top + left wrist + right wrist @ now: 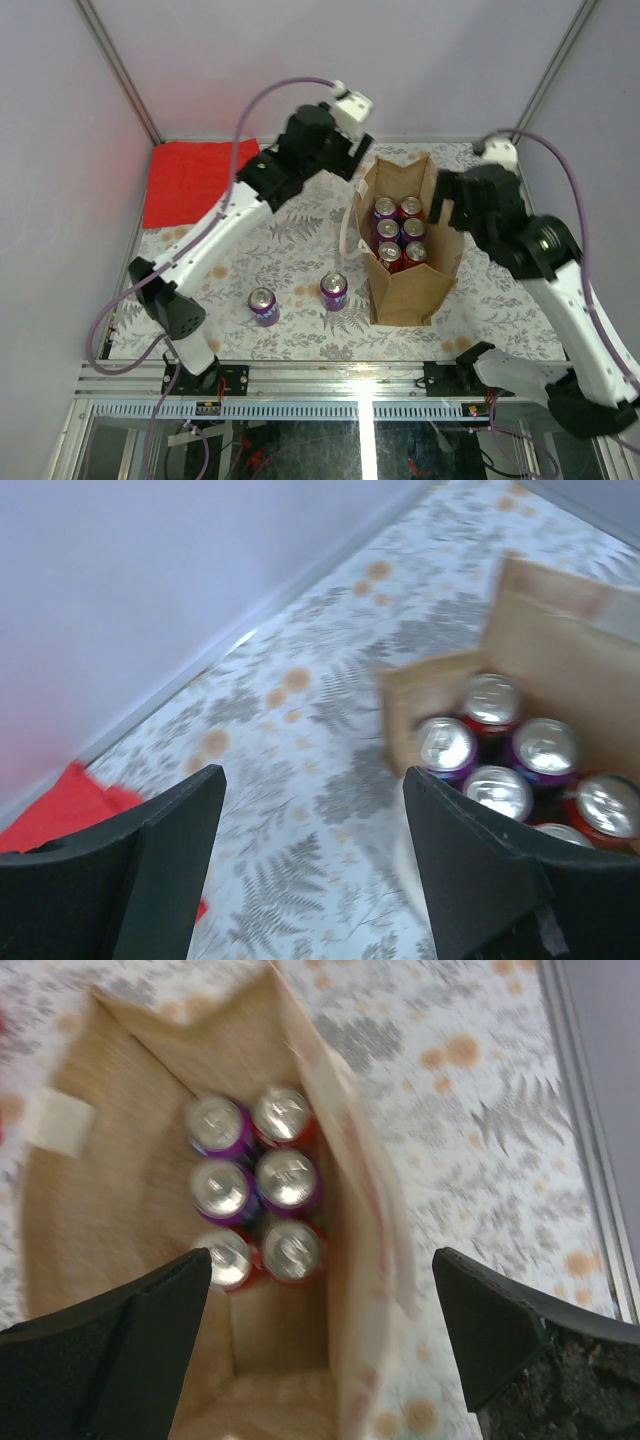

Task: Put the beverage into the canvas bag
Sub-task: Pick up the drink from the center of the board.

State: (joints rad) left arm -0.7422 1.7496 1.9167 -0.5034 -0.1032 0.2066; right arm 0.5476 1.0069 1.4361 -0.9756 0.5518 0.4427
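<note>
The left gripper [315,830] hangs open and empty, just left of the canvas bag [410,285] at its far rim. The right gripper [320,1340], fingers spread wide and holding nothing, hovers over the bag's right side. Six cans [255,1185] stand inside, directly below it. A purple can [263,305] and a second purple can [334,290] stand on the table [300,225], well back toward the bases.

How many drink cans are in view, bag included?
8. Six silver-topped cans stand in two rows of three inside the tan-brown canvas bag; two purple cans stand on the leaf-patterned table to its left. Others could be hidden beneath.
</note>
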